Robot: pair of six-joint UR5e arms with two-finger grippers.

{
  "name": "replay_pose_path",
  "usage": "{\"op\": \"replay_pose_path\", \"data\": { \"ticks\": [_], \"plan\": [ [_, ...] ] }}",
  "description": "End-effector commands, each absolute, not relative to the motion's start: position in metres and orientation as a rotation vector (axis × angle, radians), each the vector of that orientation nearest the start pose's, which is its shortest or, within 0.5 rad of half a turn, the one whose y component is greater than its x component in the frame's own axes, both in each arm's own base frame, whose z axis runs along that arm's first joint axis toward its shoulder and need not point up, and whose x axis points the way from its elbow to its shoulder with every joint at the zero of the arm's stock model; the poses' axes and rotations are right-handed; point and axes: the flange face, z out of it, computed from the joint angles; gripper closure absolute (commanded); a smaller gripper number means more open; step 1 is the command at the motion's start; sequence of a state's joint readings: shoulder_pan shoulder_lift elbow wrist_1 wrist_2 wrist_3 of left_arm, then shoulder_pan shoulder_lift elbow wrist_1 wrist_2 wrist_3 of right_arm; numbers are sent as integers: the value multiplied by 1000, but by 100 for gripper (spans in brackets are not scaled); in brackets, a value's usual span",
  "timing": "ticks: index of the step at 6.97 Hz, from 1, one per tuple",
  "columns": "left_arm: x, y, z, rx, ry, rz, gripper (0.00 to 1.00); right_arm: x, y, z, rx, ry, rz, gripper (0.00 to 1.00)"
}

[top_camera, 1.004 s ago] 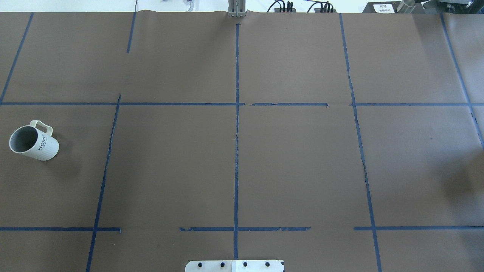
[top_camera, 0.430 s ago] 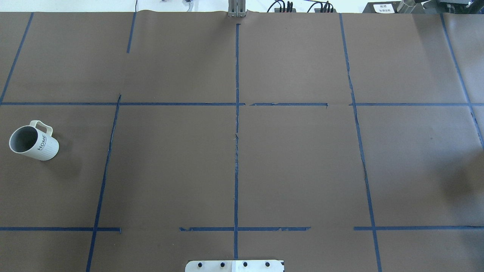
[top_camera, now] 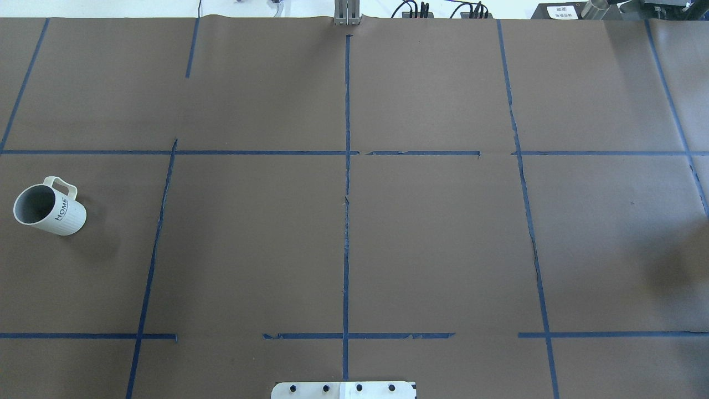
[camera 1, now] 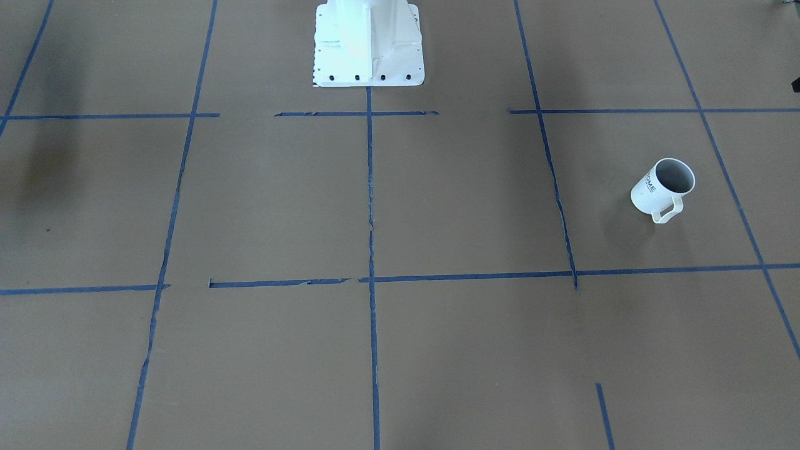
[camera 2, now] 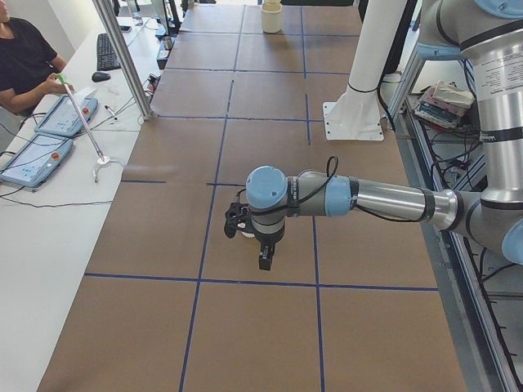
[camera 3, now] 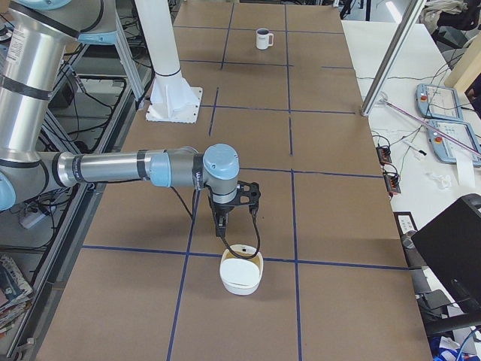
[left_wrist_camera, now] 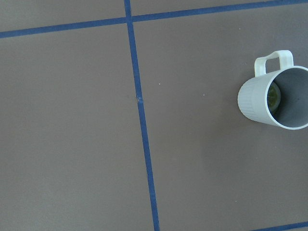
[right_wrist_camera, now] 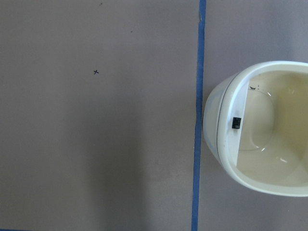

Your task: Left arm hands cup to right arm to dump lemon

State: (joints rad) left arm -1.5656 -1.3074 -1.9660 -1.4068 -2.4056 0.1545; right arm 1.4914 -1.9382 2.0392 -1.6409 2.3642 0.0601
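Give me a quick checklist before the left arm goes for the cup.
1. The cup stands upright: ok.
2. The lemon is inside the cup: ok.
3. The left tool is lined up over the cup: not ok; the cup sits at the left wrist view's right edge.
4. The left tool is open: cannot tell.
5. The right tool is open: cannot tell.
6. The bowl looks empty: ok.

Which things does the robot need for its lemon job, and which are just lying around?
For the job: cup, lemon inside it, left arm, right arm.
Just lying about: cream bowl (perhaps the dumping spot), keyboard, control tablets.
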Motion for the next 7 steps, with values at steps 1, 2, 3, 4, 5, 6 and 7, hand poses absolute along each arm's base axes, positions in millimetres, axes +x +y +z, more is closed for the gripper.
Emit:
{"op": "replay_pose_path", "data": {
  "ticks": [1, 2, 3, 4, 5, 6, 7],
  "plan": [
    [-33, -383, 586, 19, 865, 190, 0, 34, -347, 582, 30, -799, -50, 0],
    [-9, -391, 583, 6, 875, 216, 0, 33, -349, 580, 82, -802, -71, 0],
    [7, -410, 579, 28, 875, 201, 0, 31, -349, 583, 79, -803, -79, 0],
    [48, -427, 575, -13, 876, 163, 0, 28, -350, 583, 80, -807, -86, 0],
    [65, -446, 575, -45, 881, 72, 0, 26, -350, 582, 78, -809, -94, 0],
    [89, -462, 581, -53, 884, 98, 0, 21, -350, 581, 72, -823, -103, 0],
    [106, -476, 583, -38, 884, 127, 0, 16, -352, 580, 71, -833, -120, 0]
  ]
}}
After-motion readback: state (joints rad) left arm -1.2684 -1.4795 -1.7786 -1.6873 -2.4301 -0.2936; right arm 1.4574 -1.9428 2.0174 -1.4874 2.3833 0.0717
